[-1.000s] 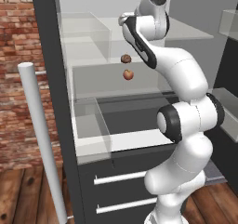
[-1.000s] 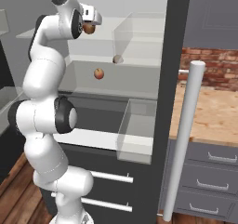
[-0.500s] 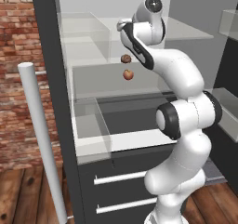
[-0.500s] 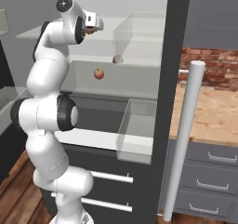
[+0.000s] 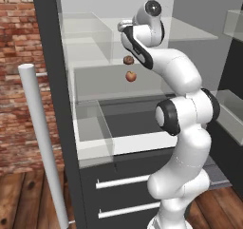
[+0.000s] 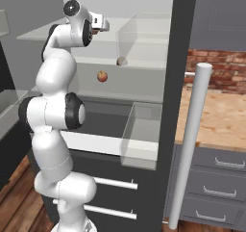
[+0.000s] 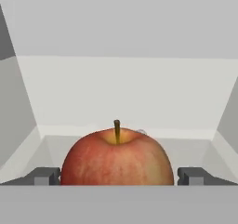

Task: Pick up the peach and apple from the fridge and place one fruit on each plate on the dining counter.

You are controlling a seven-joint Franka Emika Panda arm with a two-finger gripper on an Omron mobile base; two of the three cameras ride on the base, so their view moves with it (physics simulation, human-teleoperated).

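The apple [image 7: 117, 157] sits low in the middle of the hand view, stem up, between the two fingertips [image 7: 44, 176], which stand just beside its flanks; the jaws [image 7: 118, 176] are wide open around it (contact itself I cannot tell). Both base views show the fridge [image 5: 56, 85] instead, with the peach [image 5: 131, 76] at centre frame and a dull brown lump [image 5: 128, 60] just above it. The hand shows at the top of the arm there. The tabletop [image 6: 216, 115] shows at right in the right base view.
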